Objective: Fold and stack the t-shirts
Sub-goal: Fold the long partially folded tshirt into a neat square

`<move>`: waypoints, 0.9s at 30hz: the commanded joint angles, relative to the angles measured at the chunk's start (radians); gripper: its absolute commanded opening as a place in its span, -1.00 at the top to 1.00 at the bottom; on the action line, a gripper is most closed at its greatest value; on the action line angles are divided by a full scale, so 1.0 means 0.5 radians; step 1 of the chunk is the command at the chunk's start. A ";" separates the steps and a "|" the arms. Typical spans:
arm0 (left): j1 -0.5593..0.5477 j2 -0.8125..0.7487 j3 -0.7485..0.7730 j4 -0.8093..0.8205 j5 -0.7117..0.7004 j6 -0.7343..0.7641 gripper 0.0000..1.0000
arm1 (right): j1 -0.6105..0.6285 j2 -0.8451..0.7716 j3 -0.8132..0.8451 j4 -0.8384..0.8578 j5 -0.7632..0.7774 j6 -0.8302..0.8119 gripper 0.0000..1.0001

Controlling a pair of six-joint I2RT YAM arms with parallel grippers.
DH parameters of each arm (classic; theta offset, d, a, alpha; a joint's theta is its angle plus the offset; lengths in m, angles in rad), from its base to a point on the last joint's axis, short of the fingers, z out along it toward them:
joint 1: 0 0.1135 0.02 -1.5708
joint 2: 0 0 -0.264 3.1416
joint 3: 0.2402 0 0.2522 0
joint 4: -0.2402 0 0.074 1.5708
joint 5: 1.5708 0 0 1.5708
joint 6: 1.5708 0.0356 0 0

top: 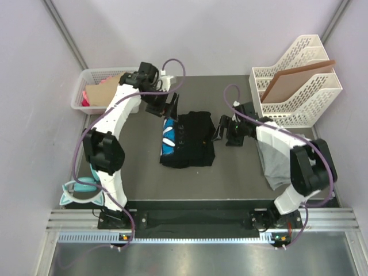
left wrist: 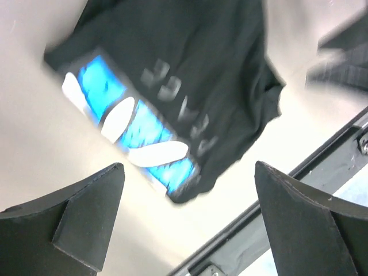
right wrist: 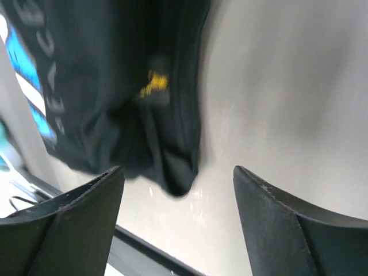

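1. Your black shirt (top: 190, 141) lies folded in a compact block at mid-table, with its blue-and-white print (top: 168, 138) along the left edge.
2. Your left gripper (left wrist: 188, 167) hangs above the shirt's far left corner. Its fingers are spread wide with nothing between them.
3. Your right gripper (right wrist: 178, 169) sits just off the shirt's right edge, fingers apart and empty. A small yellow mark (right wrist: 152, 83) shows on the cloth there; it may be a tag, but the view is too blurred to say.
4. The grey shirt (top: 275, 164) lies rumpled at the table's right side, partly under your right arm and apart from the black one.
5. A brown board (top: 293, 80) stands in the white rack (top: 305, 112) at far right.
6. A white basket (top: 95, 72) sits at far left, and a pair of teal headphones (top: 77, 192) lies near your left arm's base.
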 commanded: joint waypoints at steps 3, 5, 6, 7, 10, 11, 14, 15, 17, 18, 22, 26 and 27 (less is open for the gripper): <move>-0.108 -0.216 -0.526 0.183 0.166 0.092 -0.98 | -0.179 0.352 0.205 0.463 -0.440 -0.006 -0.58; -0.136 -0.210 -0.621 0.223 0.175 0.098 -0.98 | -0.195 0.474 0.236 0.528 -0.545 0.013 -0.60; -0.145 -0.207 -0.649 0.238 0.209 0.098 -0.98 | -0.204 0.514 0.272 0.574 -0.575 0.025 -0.60; -0.154 -0.207 -0.677 0.250 0.212 0.098 -0.98 | -0.210 0.594 0.294 0.586 -0.640 0.031 -0.60; -0.218 -0.195 -0.775 0.336 0.176 0.104 -0.98 | -0.232 0.738 0.346 0.675 -0.741 0.080 -0.60; -0.246 -0.180 -0.809 0.391 0.169 0.101 -0.98 | -0.241 0.769 0.368 0.691 -0.748 0.086 -0.60; -0.268 -0.112 -0.815 0.453 0.169 0.080 -0.98 | -0.275 0.870 0.389 0.728 -0.775 0.102 -0.60; -0.274 -0.094 -0.800 0.480 0.169 0.073 -0.98 | -0.287 0.889 0.398 0.734 -0.781 0.105 -0.60; -0.286 -0.026 -0.748 0.511 0.166 0.049 -0.98 | -0.296 0.929 0.405 0.752 -0.803 0.117 -0.60; -0.295 -0.002 -0.729 0.526 0.166 0.040 -0.98 | -0.299 0.935 0.414 0.764 -0.803 0.123 -0.59; -0.359 0.100 -0.628 0.542 0.166 0.009 -0.98 | -0.302 1.002 0.444 0.734 -0.797 0.105 -0.58; -0.439 0.188 -0.438 0.499 0.182 0.015 -0.98 | -0.336 1.009 0.414 0.706 -0.772 0.059 -0.57; -0.455 0.201 -0.404 0.490 0.197 0.015 -0.98 | -0.342 1.009 0.402 0.712 -0.772 0.056 -0.57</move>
